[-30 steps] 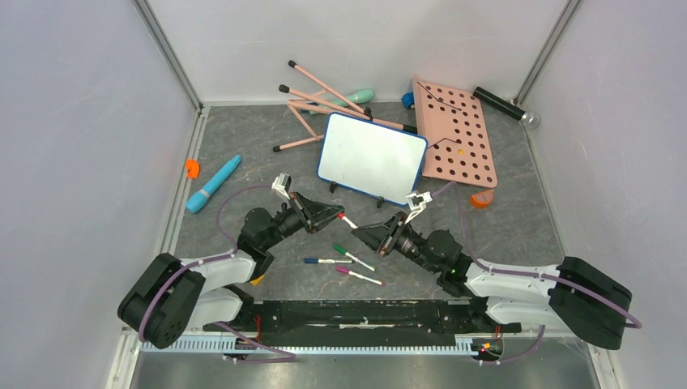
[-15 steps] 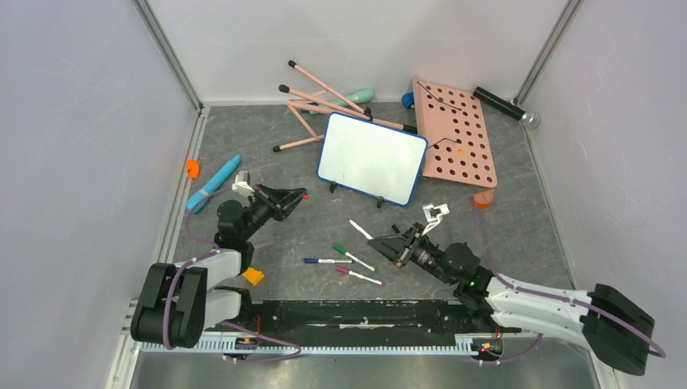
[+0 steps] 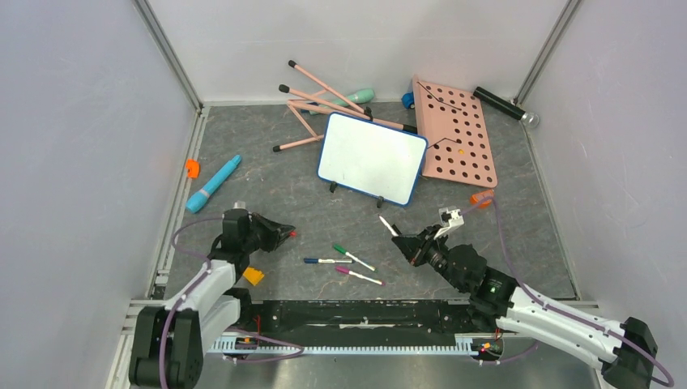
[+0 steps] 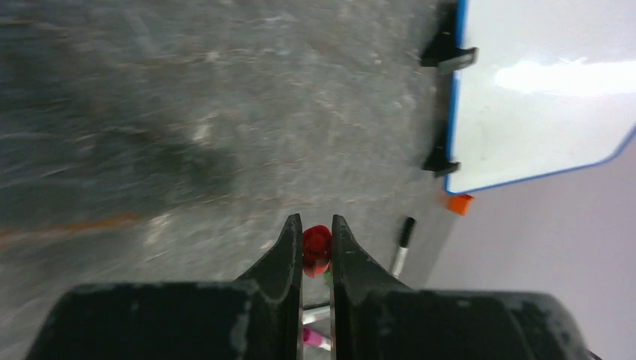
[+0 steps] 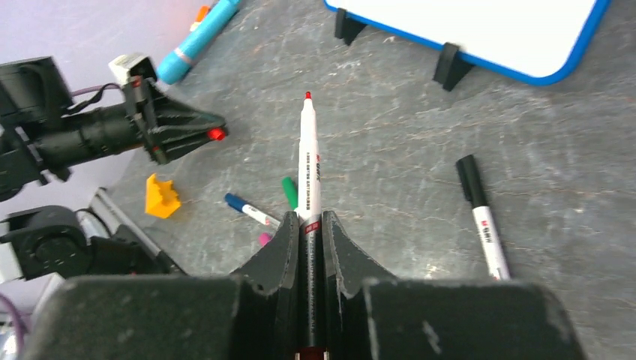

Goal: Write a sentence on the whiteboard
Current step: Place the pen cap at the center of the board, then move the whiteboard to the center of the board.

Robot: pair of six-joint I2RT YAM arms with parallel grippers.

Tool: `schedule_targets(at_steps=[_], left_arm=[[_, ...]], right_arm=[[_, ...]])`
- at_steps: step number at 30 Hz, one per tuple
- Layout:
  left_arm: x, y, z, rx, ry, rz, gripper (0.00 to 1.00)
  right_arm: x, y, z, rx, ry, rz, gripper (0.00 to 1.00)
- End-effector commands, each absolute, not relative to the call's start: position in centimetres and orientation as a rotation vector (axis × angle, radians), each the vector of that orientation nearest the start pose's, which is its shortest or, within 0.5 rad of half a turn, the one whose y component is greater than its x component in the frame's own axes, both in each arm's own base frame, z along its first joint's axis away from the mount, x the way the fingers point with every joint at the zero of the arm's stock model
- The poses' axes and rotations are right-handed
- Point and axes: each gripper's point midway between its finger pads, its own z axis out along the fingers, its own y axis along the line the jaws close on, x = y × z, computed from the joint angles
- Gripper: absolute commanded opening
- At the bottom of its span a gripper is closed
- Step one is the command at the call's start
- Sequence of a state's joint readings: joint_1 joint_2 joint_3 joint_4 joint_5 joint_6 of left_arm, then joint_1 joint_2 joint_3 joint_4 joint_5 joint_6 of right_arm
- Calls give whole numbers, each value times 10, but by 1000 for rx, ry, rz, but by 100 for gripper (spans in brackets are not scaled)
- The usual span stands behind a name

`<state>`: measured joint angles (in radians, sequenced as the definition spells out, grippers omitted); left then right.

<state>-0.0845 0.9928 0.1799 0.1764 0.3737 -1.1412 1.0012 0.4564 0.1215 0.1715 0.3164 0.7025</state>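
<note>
Resting on little black clip feet toward the back middle of the grey, marbled counter point(image 3: 267, 154), the whiteboard point(image 3: 373, 158) shows a glossy plain white face inside a thin blue rim with rounded corners. Just behind it lies a tangle of pink sticks with black tips point(image 3: 320, 99), and a teal object point(image 3: 359, 96) lies behind those. The pink perforated pegboard point(image 3: 455, 134) lies just beside its right edge, with a black flashlight point(image 3: 502, 104) farther back.

The right gripper point(image 5: 310, 221) is pinched narrow on a white-barrelled red-tipped marker point(image 5: 308, 157), uncapped, pointing up the counter toward the board's near edge but well short of it. A black-capped marker point(image 5: 480, 217) lies loose to its right.

The left gripper point(image 4: 316, 223) is clamped on a small round red cap point(image 4: 316, 246), low over the counter at the near left, well apart from the board.

Between the two grippers lie three thin markers: green-capped point(image 3: 352, 257), blue-capped point(image 3: 324, 261) and magenta-capped point(image 3: 358, 276). An orange block point(image 3: 253, 275) sits by the left arm, a chunky blue pen point(image 3: 213, 184) and a small orange piece point(image 3: 192, 168) lie near the left wall, and an orange cap point(image 3: 482, 197) lies below the pegboard.
</note>
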Motion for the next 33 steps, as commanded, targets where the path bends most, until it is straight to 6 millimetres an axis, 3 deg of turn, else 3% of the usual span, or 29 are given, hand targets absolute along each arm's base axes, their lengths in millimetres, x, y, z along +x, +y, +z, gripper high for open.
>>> schedule_targets(at_steps=[1,8,9,11,13,16,18,26,29,33], left_arm=[[216,-79,16,-1012,2296,-650,7],[203,-62,6,-1057,2332,-504,8],[201,-58,4,-1087,2333,-467,13],[204,-59,8,-1034,2339,-470,34],[207,-57,16,-1011,2330,-462,61],[215,-56,34,-974,2280,-480,86],[223,-59,52,-898,2239,-512,95],[264,-101,135,-506,1920,-865,100],[280,-107,153,-430,1818,-914,100],[308,-109,164,-376,1771,-899,100]], right_arm=[[188,196,144,-35,1824,775,0],[189,195,140,-43,1847,750,0],[189,195,140,-45,1849,749,0],[188,193,138,-42,1850,742,0],[189,191,140,-30,1843,740,0],[189,182,137,-20,1857,696,0],[192,176,139,-1,1859,656,0],[212,119,156,128,1881,273,0],[221,102,171,142,1870,133,0],[239,86,187,133,1880,-2,0]])
